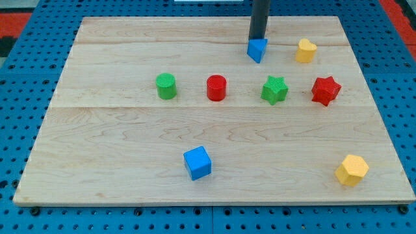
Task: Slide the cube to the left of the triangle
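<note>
A blue cube (197, 162) sits near the view's bottom, a little left of centre, on the wooden board (117, 130). A blue triangle (257, 49) lies near the view's top, right of centre. My dark rod comes down from the top edge, and my tip (258, 39) rests right behind the triangle, touching or nearly touching its far side. The cube is far from my tip, down and to the left.
A green cylinder (166, 86), red cylinder (216, 88), green star (275, 90) and red star (325, 90) form a row across the middle. A yellow block (306, 50) lies right of the triangle. A yellow hexagon (351, 169) sits at the bottom right.
</note>
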### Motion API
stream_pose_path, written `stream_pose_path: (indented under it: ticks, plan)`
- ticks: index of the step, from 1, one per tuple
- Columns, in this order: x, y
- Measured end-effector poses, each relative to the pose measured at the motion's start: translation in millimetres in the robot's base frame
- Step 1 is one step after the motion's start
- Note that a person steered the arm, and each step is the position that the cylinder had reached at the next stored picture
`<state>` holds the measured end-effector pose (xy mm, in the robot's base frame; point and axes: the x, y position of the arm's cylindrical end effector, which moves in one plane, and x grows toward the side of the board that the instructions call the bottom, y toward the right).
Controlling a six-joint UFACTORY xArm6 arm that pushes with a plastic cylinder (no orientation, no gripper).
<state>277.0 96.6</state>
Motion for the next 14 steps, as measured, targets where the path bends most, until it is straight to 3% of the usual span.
stream_pose_path:
  ticks: [1, 3, 4, 5, 6, 8, 9, 10, 11, 13, 14]
  plan:
    - [0, -17]
    - [-3, -264]
    - [34, -317]
    - [114, -252]
    - [158, -219]
    - [195, 30]
    - [263, 83]
    - [307, 41]
    - [320, -48]
    - [295, -135]
    - [261, -166]
